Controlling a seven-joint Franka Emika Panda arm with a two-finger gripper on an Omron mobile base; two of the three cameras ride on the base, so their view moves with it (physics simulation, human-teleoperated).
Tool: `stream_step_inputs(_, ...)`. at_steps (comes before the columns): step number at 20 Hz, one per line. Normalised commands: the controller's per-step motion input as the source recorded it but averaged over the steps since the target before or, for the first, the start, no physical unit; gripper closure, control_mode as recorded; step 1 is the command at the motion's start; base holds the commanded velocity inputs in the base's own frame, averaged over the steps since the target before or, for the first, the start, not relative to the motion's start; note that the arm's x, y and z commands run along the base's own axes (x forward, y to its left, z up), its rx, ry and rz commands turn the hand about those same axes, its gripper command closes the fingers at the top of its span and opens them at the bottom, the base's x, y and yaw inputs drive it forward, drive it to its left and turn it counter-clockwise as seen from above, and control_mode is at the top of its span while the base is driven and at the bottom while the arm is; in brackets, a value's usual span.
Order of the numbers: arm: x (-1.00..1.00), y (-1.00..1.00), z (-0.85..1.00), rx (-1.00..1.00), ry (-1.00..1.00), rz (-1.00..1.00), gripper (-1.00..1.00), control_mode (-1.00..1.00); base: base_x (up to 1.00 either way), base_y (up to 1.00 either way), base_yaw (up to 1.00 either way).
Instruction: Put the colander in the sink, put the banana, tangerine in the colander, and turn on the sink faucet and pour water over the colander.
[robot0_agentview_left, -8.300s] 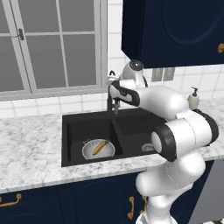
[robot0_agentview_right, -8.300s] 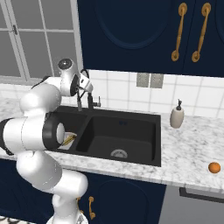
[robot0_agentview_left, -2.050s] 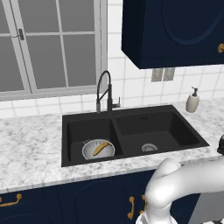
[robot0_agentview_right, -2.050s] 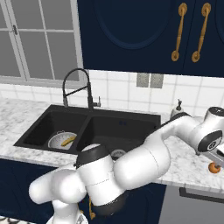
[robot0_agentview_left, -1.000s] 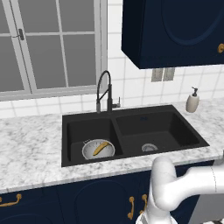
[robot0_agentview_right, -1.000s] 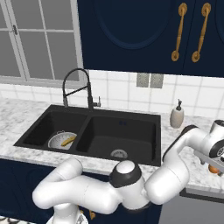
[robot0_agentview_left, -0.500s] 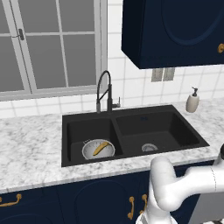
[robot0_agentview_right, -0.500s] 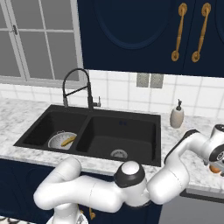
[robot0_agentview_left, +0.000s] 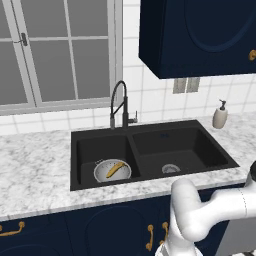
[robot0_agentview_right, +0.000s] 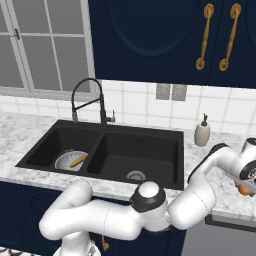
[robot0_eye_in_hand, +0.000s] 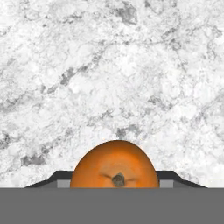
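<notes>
The tangerine (robot0_eye_in_hand: 113, 161) sits on the white marble counter (robot0_eye_in_hand: 109, 65) far to the right of the sink (robot0_agentview_right: 165, 137). My gripper (robot0_eye_in_hand: 113, 178) points down over it, one dark fingertip (robot0_eye_in_hand: 59, 178) against each side, shut on it. In the right base view the gripper (robot0_agentview_right: 244, 187) shows at the right edge with the tangerine (robot0_agentview_right: 244, 190) under it. The silver colander (robot0_agentview_left: 102, 172) stands in the left basin of the black sink (robot0_agentview_left: 200, 145) with the yellow banana (robot0_agentview_left: 116, 169) lying in it; both are also in the right base view, colander (robot0_agentview_right: 65, 162) and banana (robot0_agentview_right: 77, 160). The black faucet (robot0_agentview_left: 119, 105) runs no water.
A beige soap dispenser (robot0_agentview_right: 202, 133) stands on the counter behind the sink's right end, close to my forearm. The counter's front edge (robot0_agentview_right: 220, 217) lies just before the gripper. Dark blue wall cabinets (robot0_agentview_right: 165, 40) hang overhead.
The hand has sunk a little onto the tangerine, and the jaws have come in from wide open to its sides. Colander, banana and faucet stay as they were.
</notes>
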Motion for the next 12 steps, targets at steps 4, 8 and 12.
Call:
stream_step_inputs(4,0.00,0.97,0.21,0.00,-0.16,0.00,1.00,-1.00,0.00,0.00,0.00)
stream_step_inputs(8,0.00,1.00,0.38,0.00,-0.23,0.01,1.00,-1.00,0.00,0.00,0.00)
stream_step_inputs(12,0.00,1.00,0.50,0.00,-0.17,0.04,1.00,-1.00,0.00,0.00,0.00)
